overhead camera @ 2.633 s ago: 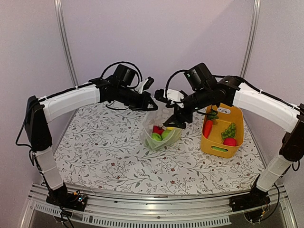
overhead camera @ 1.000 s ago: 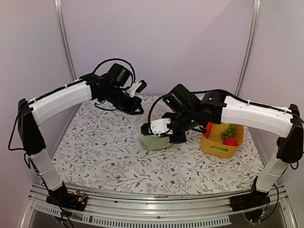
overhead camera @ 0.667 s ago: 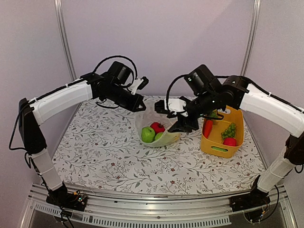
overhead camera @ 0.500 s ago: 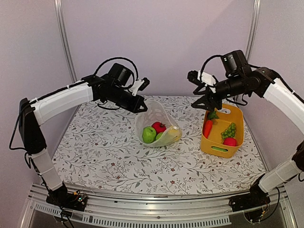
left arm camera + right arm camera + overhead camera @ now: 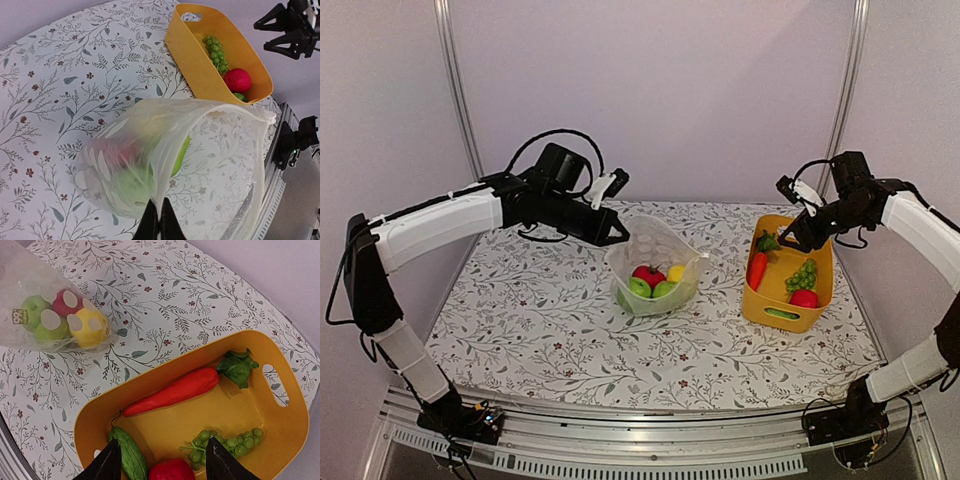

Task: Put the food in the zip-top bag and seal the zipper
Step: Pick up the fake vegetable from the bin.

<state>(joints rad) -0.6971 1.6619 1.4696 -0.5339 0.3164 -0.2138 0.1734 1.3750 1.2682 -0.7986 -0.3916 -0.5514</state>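
Floral-print worktop (image 5: 520, 330) carries everything. On its right side sits the yellow plastic bin (image 5: 760, 315); just left of it, near mid-worktop, sits the clear white-dotted zip-top bag (image 5: 650, 240), bottom resting on the cloth, its mouth gaping upward. The thin clear zipper strip (image 5: 220, 104) along that mouth is unsealed. The left hand (image 5: 618, 238) is pinched tight on the bag's far-left rim; in my left wrist view its closed fingertips (image 5: 159, 222) clamp the plastic and hold the mouth up. The right hand (image 5: 792, 240) hovers over the bin's far end, jaws parted, gripping nothing; in the right wrist view its two fingers (image 5: 107, 465) straddle the bin's contents without touching them. In the bin: red-orange carrot with green top (image 5: 175, 390) lying diagonally, green grape bunch (image 5: 225, 440), dark green oblong vegetable (image 5: 131, 457), red round fruit (image 5: 172, 471). In the bag: two green apples (image 5: 640, 287), a red round fruit (image 5: 648, 274), and a yellow lemon (image 5: 676, 272), clustered at the bottom.
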